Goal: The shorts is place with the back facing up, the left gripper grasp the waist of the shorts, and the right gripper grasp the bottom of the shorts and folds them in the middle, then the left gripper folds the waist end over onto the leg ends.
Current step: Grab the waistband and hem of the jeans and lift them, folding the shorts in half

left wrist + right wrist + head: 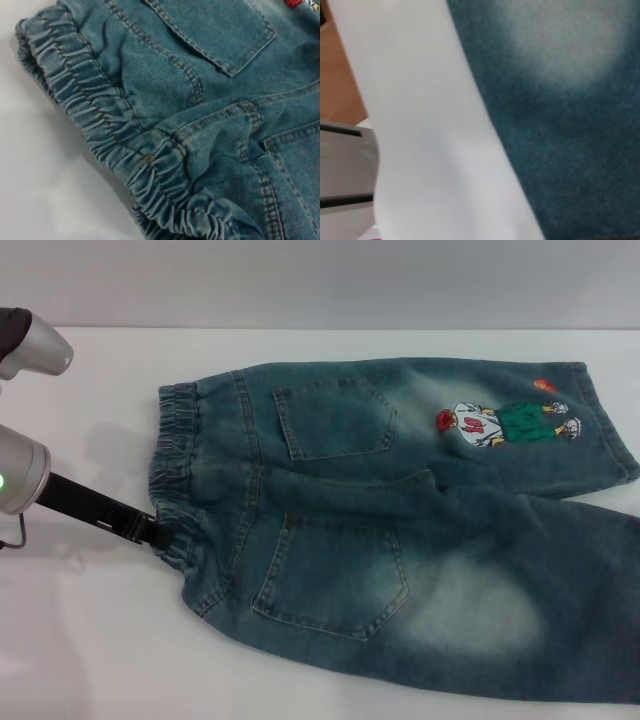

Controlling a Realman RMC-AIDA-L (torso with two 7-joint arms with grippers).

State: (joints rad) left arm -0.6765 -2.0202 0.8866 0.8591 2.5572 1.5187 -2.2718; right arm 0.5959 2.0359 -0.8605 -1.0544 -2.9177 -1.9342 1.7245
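The shorts (400, 520) lie flat on the white table (90, 640), back up, both patch pockets showing. The gathered waist (175, 470) is at the left; the legs run right. The far leg's hem (608, 425) lies beside the cartoon patch (505, 422), while the near leg's hem runs out of view. My left gripper (160, 535) touches the near end of the waistband, its black neck slanting in from the silver wrist. Seen close in the left wrist view, the waistband (100, 125) is puckered and slightly bunched. Faded denim (565, 125) and table show in the right wrist view.
A grey part of the left arm (30, 345) sits at the far left edge. Bare white table (420, 125) lies in front of the shorts. Past the table's edge, the right wrist view catches brown floor (340, 75) and a grey fixture (345, 170).
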